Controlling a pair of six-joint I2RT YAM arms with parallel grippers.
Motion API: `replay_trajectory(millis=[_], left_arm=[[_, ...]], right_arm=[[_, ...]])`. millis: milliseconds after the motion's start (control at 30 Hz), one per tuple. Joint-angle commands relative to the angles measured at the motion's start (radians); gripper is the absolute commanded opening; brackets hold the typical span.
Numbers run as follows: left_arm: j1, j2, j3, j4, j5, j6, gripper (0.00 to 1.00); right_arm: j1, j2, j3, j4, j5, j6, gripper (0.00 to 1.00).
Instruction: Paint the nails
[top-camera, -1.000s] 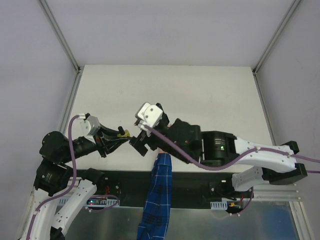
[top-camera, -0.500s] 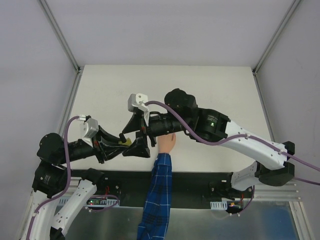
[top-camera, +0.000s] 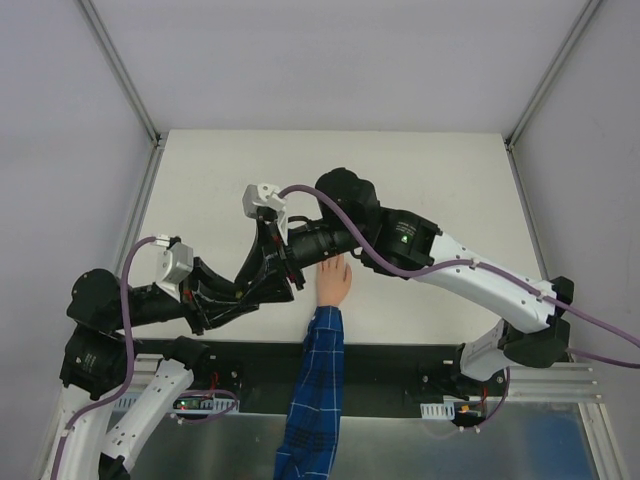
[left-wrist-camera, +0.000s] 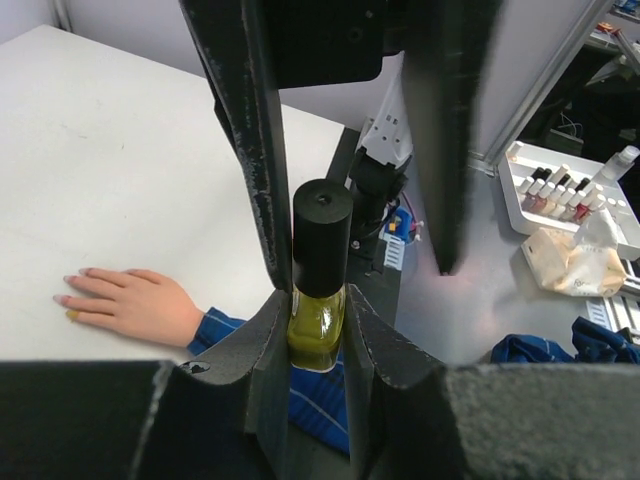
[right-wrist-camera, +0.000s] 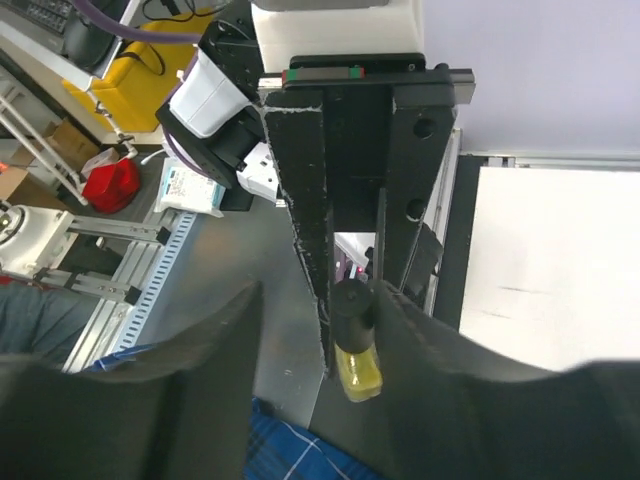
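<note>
A small bottle of yellow polish with a black cap stands between my left gripper's fingers. The left gripper is shut on the glass. My right gripper reaches nearly level over the cap with its jaws open: one finger lies against the cap, the other stands apart. In the right wrist view the bottle sits beside one right finger. The mannequin hand lies flat in its blue plaid sleeve. Its nails are pale; one looks yellow.
Both grippers meet just left of the mannequin hand, over the white table near its front edge. Off the table to the side stand a white tray of polish bottles, a crumpled bag and blue cloth.
My right arm has swung back and left off the mannequin hand, turned over the bottle and narrowed its jaws round the cap. The left gripper has shifted slightly forward, still holding the bottle.
</note>
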Motion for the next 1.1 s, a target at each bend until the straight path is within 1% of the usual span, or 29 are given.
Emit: replay_trajectory(millis=[0, 67, 100, 133, 167, 233, 267, 300, 333, 367, 400, 433, 467, 500, 533, 567, 667, 700, 733, 767, 833, 867, 933, 967, 1033, 1067], left_arm=[[0.005, 0.016, 0.046, 0.044, 0.016, -0.007, 0.00], [0.005, 0.024, 0.055, 0.044, 0.007, -0.004, 0.00], [0.005, 0.026, 0.058, 0.044, -0.001, 0.000, 0.00], [0.005, 0.029, 0.061, 0.044, -0.009, 0.003, 0.00], [0.005, 0.030, 0.069, 0.044, -0.030, 0.006, 0.00], [0.005, 0.030, 0.075, 0.042, -0.078, 0.022, 0.00], [0.005, 0.029, 0.078, 0.038, -0.151, 0.028, 0.00], [0.005, 0.026, 0.075, 0.039, -0.191, 0.046, 0.00], [0.005, 0.021, 0.072, 0.038, -0.225, 0.057, 0.00], [0.005, 0.023, 0.070, 0.033, -0.287, 0.068, 0.00], [0.005, 0.024, 0.069, 0.031, -0.311, 0.086, 0.00], [0.005, 0.035, 0.069, 0.030, -0.328, 0.094, 0.00], [0.005, 0.039, 0.067, 0.033, -0.349, 0.103, 0.00], [0.005, 0.045, 0.069, 0.031, -0.349, 0.106, 0.00], [0.005, 0.059, 0.070, 0.030, -0.345, 0.111, 0.00], [0.005, 0.064, 0.073, 0.030, -0.342, 0.112, 0.00], [0.005, 0.072, 0.075, 0.031, -0.339, 0.111, 0.00], [0.005, 0.067, 0.075, 0.031, -0.334, 0.109, 0.00], [0.005, 0.064, 0.073, 0.031, -0.331, 0.106, 0.00], [0.005, 0.058, 0.070, 0.033, -0.328, 0.103, 0.00], [0.005, 0.039, 0.063, 0.030, -0.316, 0.098, 0.00], [0.005, 0.036, 0.061, 0.030, -0.306, 0.091, 0.00], [0.005, 0.029, 0.053, 0.030, -0.261, 0.085, 0.00], [0.005, 0.024, 0.052, 0.030, -0.251, 0.076, 0.00], [0.005, 0.013, 0.041, 0.030, -0.228, 0.069, 0.00], [0.005, 0.007, 0.035, 0.030, -0.204, 0.065, 0.00]], right_arm=[[-0.007, 0.016, 0.044, 0.074, -0.100, 0.030, 0.34], [-0.007, 0.014, 0.036, 0.068, -0.091, 0.027, 0.20], [-0.007, 0.013, 0.032, 0.065, -0.070, 0.019, 0.08], [-0.005, -0.001, 0.013, 0.061, -0.059, 0.016, 0.03], [-0.005, -0.009, 0.001, 0.061, -0.044, 0.011, 0.01], [-0.007, -0.031, -0.028, 0.064, 0.022, 0.001, 0.01], [-0.002, -0.057, -0.062, 0.067, 0.054, -0.001, 0.01], [0.016, -0.074, -0.077, 0.067, 0.181, -0.005, 0.01], [0.041, -0.088, -0.082, 0.027, 0.287, -0.045, 0.01], [0.085, -0.105, -0.073, -0.001, 0.664, -0.070, 0.01], [0.216, -0.104, -0.059, -0.048, 0.963, -0.094, 0.01], [0.284, -0.093, -0.042, -0.059, 1.251, -0.105, 0.01], [0.342, -0.049, -0.007, -0.062, 1.656, -0.120, 0.01], [0.427, -0.029, -0.001, 0.002, 1.780, -0.168, 0.01], [0.453, -0.001, 0.008, 0.037, 1.864, -0.235, 0.01], [0.470, 0.016, 0.019, 0.051, 1.913, -0.245, 0.01], [0.483, 0.044, 0.042, 0.050, 1.862, -0.248, 0.01], [0.481, 0.037, 0.044, 0.051, 1.843, -0.249, 0.03], [0.480, 0.031, 0.042, 0.051, 1.811, -0.256, 0.08], [0.478, 0.024, 0.039, 0.051, 1.750, -0.262, 0.22], [0.472, -0.010, 0.024, 0.047, 1.682, -0.266, 0.33], [0.464, -0.024, 0.018, 0.030, 1.570, -0.283, 0.47], [0.457, -0.071, -0.001, 0.005, 1.445, -0.298, 0.61], [0.447, -0.087, -0.004, -0.027, 1.317, -0.303, 0.71], [0.424, -0.131, -0.014, -0.065, 1.172, -0.300, 0.80], [0.399, -0.143, -0.013, -0.102, 1.033, -0.296, 0.84]])
